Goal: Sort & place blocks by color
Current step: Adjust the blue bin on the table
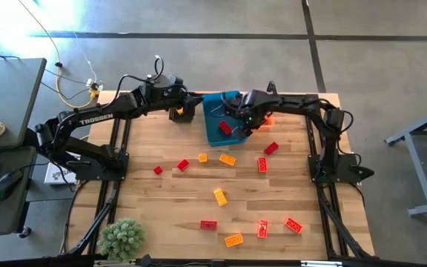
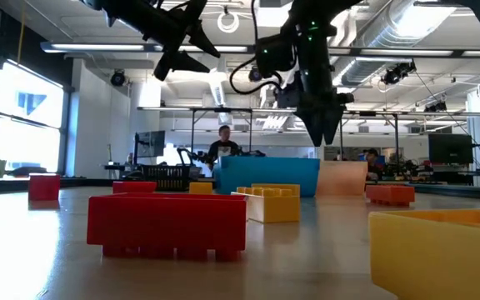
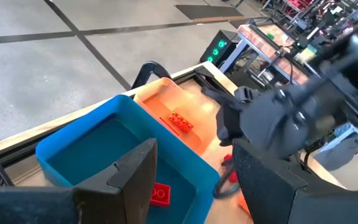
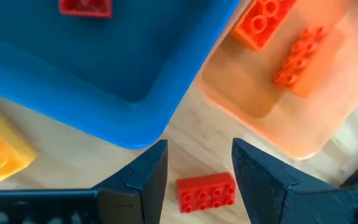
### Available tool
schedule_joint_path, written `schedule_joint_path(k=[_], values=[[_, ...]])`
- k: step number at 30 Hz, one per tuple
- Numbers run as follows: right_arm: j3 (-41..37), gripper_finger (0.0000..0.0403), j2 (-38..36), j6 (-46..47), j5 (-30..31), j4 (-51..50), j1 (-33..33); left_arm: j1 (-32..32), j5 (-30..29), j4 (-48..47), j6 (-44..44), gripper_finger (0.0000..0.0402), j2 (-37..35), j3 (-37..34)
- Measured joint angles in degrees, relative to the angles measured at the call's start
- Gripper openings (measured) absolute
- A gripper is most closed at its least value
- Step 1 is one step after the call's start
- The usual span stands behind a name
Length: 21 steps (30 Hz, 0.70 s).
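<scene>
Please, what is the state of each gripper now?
Left gripper: open, holding nothing, high up beside the blue bin.
Right gripper: open, empty, above a red block.

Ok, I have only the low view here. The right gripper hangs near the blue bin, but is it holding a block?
Observer: No. The right gripper is open and empty. A loose red block lies on the table just beyond its fingers, outside both bins.
Operator: Is something inside the blue bin?
Observer: Yes, the blue bin holds one red block.
Operator: And the orange bin?
Observer: The orange bin holds two orange blocks.
</scene>
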Motion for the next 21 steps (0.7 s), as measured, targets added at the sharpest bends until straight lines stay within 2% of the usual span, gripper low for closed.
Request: schedule_joint_path(k=[12, 21], values=[[-8.7, 0.0165, 0.1, 7.4, 2.7, 3.4, 1.5, 0.0, 0.0, 0.0, 3.5, 0.0200, 0.0, 0.0], [-10.5, 0.0165, 0.1, 7.7, 0.7, 11.8, 1.4, 0.0, 0.0, 0.0, 3.5, 0.0200, 0.0, 0.0]])
